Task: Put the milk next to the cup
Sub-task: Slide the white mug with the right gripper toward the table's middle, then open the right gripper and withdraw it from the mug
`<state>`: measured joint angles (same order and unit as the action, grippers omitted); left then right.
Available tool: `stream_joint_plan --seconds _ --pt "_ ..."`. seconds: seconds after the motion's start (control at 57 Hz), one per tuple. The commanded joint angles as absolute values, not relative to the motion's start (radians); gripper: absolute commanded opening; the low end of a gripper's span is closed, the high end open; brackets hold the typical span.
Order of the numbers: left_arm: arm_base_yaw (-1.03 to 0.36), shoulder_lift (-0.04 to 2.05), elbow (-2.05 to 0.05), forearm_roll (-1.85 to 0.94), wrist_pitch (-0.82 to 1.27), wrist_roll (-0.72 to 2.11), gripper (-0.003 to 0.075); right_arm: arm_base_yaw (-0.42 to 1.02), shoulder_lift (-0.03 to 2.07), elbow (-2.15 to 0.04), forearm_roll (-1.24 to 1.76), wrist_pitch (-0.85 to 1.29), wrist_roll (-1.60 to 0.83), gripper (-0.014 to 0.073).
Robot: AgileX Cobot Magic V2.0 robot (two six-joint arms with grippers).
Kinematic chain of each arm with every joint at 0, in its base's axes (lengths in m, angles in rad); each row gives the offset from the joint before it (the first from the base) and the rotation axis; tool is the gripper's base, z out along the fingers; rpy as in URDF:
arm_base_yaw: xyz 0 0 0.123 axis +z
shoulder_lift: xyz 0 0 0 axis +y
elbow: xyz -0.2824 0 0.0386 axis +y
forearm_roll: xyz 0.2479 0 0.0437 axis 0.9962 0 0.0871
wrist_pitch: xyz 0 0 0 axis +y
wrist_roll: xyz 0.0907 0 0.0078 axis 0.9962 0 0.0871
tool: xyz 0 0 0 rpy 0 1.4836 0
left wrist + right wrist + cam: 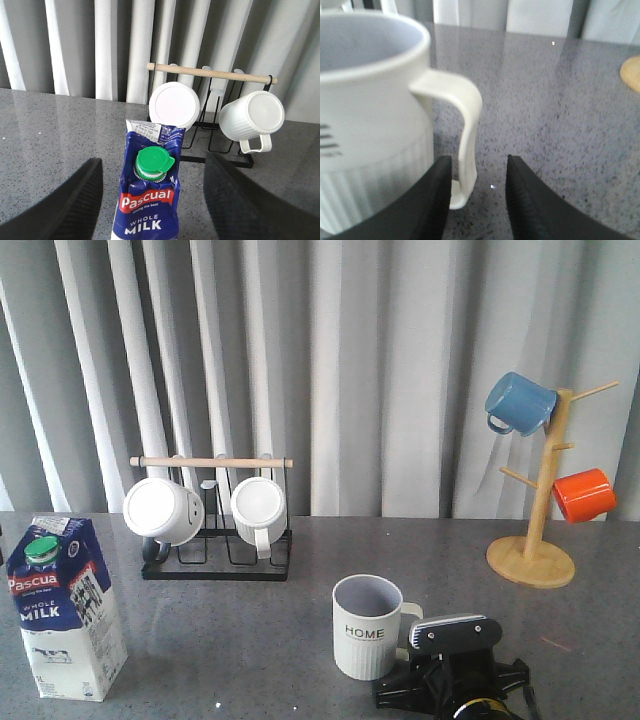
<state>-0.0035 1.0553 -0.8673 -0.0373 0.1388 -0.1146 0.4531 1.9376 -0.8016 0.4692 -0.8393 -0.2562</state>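
Observation:
The milk (65, 610), a blue-and-white carton with a green cap, stands upright at the table's front left. In the left wrist view the milk (150, 210) stands between the fingers of my left gripper (152, 161). That gripper is open and its fingers are clear of the carton on both sides. The cup (365, 635), cream-white and ribbed with "HOME" on it, stands at the front centre. My right gripper (420, 642) is low at the cup's right side. In the right wrist view the right gripper (479, 165) is open, with the cup's handle (467, 130) between its fingers, nearer one of them.
A black wire rack (215, 565) with a wooden bar holds two plain white mugs behind the gap between milk and cup. A wooden mug tree (545, 510) with a blue mug and an orange mug stands at the back right. Grey curtains hang behind the table.

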Motion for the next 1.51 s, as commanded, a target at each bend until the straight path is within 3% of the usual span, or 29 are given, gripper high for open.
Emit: stream_joint_plan --seconds 0.0,0.474,1.018,1.368,1.491 --pt "-0.002 1.043 -0.903 -0.042 0.07 -0.116 0.0433 0.452 1.837 -0.793 0.434 -0.925 -0.261 0.03" --pt "-0.002 1.043 -0.903 -0.042 0.07 -0.116 0.0433 0.383 1.508 -0.733 0.352 -0.755 -0.419 0.0299" --pt "-0.002 1.043 -0.903 -0.042 0.07 -0.116 0.0433 0.11 1.091 -0.827 0.084 -0.289 -0.19 0.0299" --pt "-0.002 1.043 -0.903 -0.042 0.07 -0.116 0.0433 0.037 0.995 -0.846 -0.078 -0.175 0.016 0.0295" --pt "-0.002 1.043 -0.903 -0.042 0.07 -0.116 0.0433 0.035 0.965 -0.846 -0.114 -0.161 0.052 0.0251"
